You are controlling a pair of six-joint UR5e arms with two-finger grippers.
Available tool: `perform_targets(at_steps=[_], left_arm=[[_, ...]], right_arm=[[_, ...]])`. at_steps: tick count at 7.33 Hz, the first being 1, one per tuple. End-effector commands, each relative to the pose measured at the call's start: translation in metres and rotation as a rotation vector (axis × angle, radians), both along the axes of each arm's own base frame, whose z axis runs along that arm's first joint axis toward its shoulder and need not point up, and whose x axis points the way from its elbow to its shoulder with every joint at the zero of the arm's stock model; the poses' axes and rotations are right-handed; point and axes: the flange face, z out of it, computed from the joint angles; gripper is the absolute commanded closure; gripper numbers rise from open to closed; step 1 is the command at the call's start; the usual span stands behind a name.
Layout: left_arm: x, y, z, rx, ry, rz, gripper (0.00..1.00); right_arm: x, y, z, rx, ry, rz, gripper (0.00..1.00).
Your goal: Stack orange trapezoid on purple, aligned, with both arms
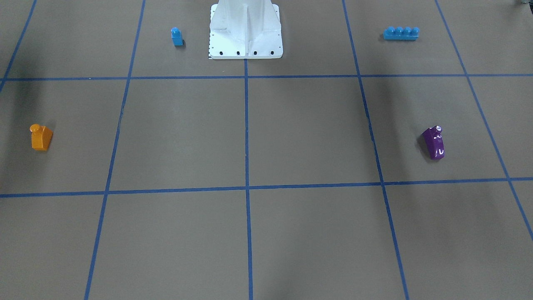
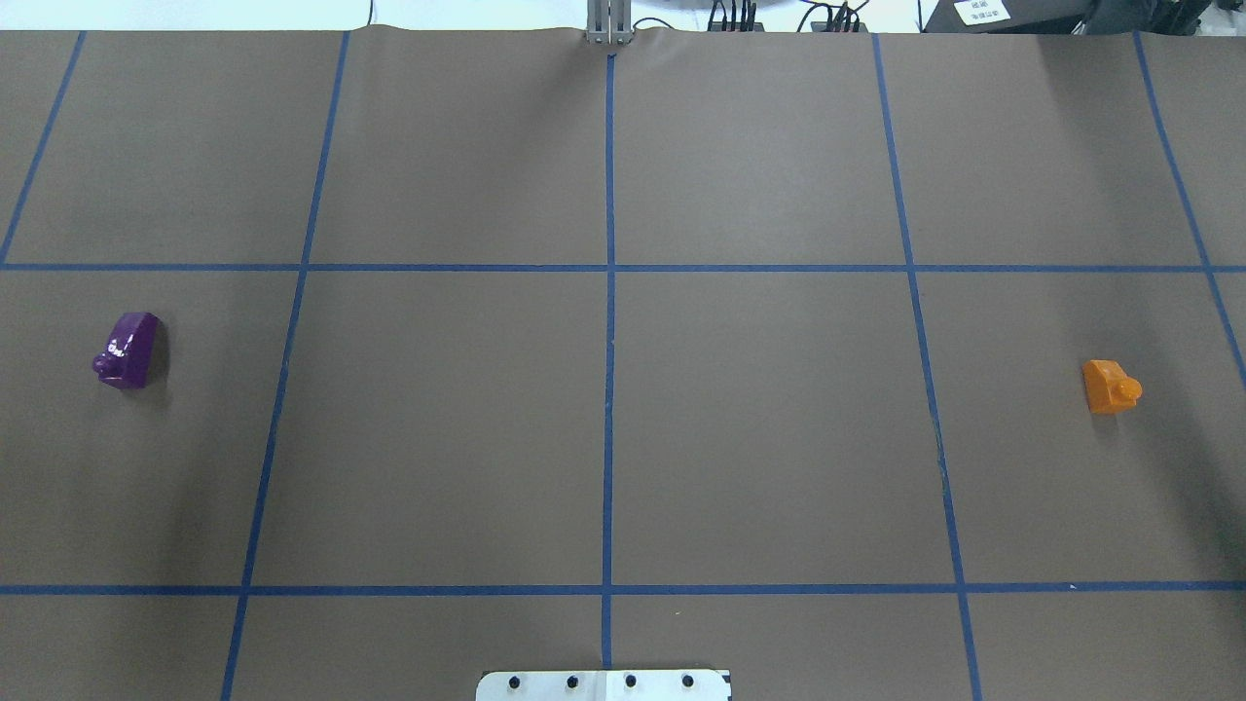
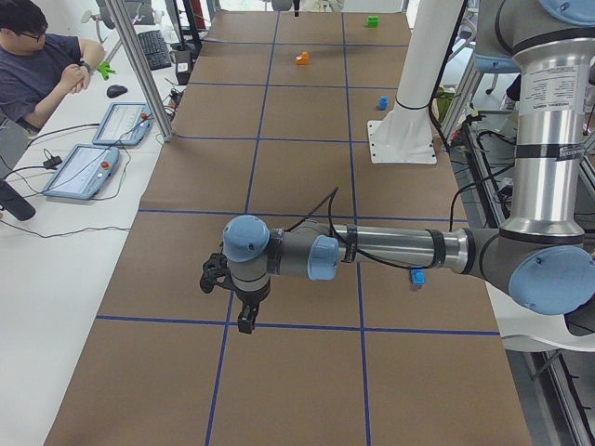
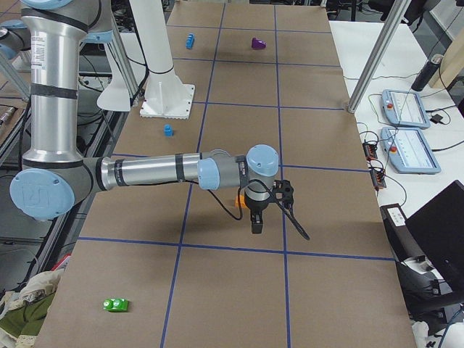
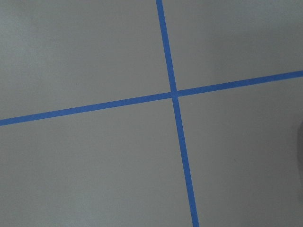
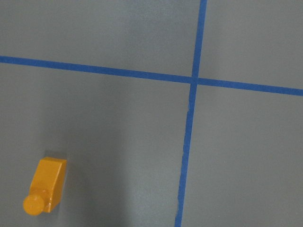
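Count: orange block [image 1: 41, 138], 1; purple block [image 1: 434, 143], 1; blue, 2: single-stud block [image 1: 177, 36], four-stud brick [image 1: 401, 33]; green block [image 4: 116, 304], 1. Arms, 2: left arm [image 3: 390, 249], right arm [image 4: 152, 172].

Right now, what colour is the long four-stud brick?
The brick is blue; the exterior front-facing view shows it best.

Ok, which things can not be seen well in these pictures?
- Left end effector and right end effector: in side views only, open or shut unclear.
- Orange trapezoid: exterior right view, mostly behind the right wrist.
- Purple block: exterior left view, hidden by the left arm.
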Motion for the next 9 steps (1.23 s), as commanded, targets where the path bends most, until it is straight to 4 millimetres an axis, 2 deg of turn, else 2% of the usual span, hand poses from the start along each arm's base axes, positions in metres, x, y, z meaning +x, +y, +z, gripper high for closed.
perform_targets(at_steps=[1,2,4,5,6,7,8,9], left_arm=[[0.001,-0.001,-0.008,0.037,0.003,0.001,0.0],[0.001,-0.002,-0.007,0.032,0.001,-0.004,0.0],[-0.014,-0.005,-0.011,0.076,-0.184,-0.026,0.0],[-0.012,-0.007,-0.013,0.081,-0.175,-0.024,0.0],[-0.011,-0.013,-0.022,0.099,-0.155,-0.022,0.0],[-0.009,-0.019,-0.032,0.148,-0.138,-0.027,0.0],[-0.01,-0.031,-0.055,0.3,-0.139,-0.042,0.0],[-0.01,-0.028,-0.05,0.366,-0.134,-0.045,0.0]], right_arm=[[0.0,-0.004,-0.009,0.019,0.002,0.002,0.0],[-0.001,-0.009,-0.015,0.033,0.001,0.0,0.0],[-0.004,-0.044,-0.058,0.117,-0.01,0.009,0.0],[-0.006,-0.057,-0.078,0.155,-0.015,0.009,0.0],[-0.007,-0.061,-0.084,0.165,-0.018,0.01,0.0],[-0.008,-0.066,-0.097,0.192,-0.022,0.007,0.0],[-0.008,-0.073,-0.109,0.211,-0.024,0.012,0.0],[-0.009,-0.079,-0.123,0.224,-0.03,0.027,0.0]])
